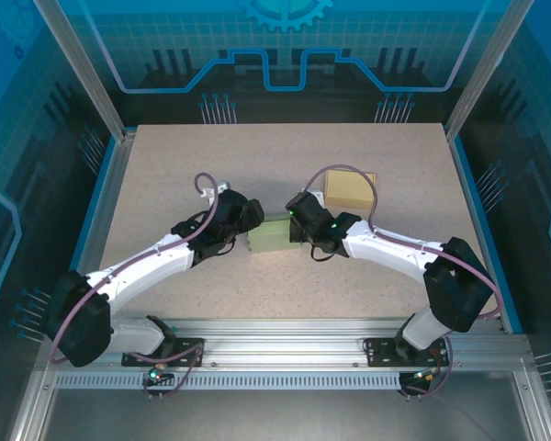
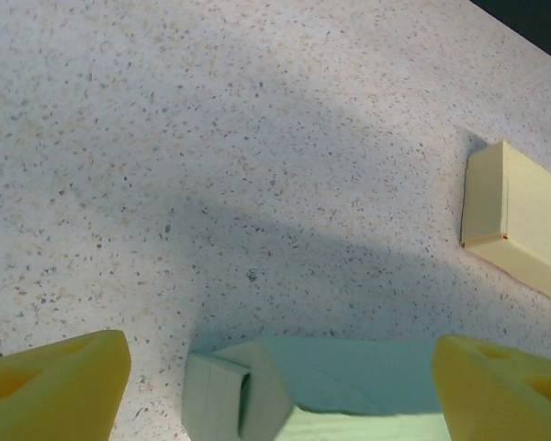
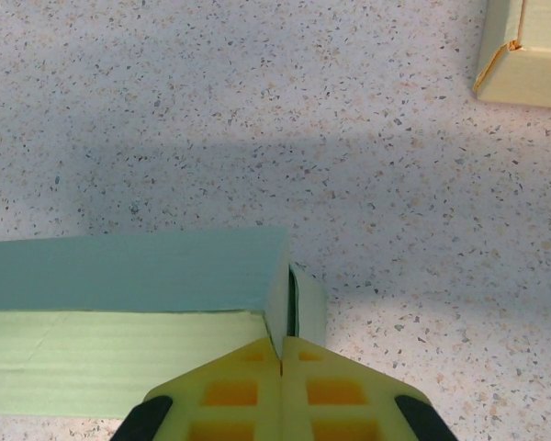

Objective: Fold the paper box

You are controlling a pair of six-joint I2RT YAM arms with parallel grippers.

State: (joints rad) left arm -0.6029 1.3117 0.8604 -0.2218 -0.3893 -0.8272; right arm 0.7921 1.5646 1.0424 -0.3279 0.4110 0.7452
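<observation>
The speckled tabletop (image 1: 165, 175) is occupied at its middle by a green paper box (image 1: 271, 236), laid flat between the two arms. A yellow box (image 1: 351, 188) is set beyond it, apart. The left claw (image 2: 277, 386) is spread wide astride the green box's end, with nothing held. The right claw (image 3: 282, 360) is pressed fully closed, its tips placed against the opposite end flap.

One high view from behind me, two close views from my wrists.
The top camera looks down over the whole table (image 1: 257, 156). Each wrist camera hangs close over one end of the green box (image 1: 268, 237), and both catch the yellow box (image 1: 349, 188) beyond it.
</observation>
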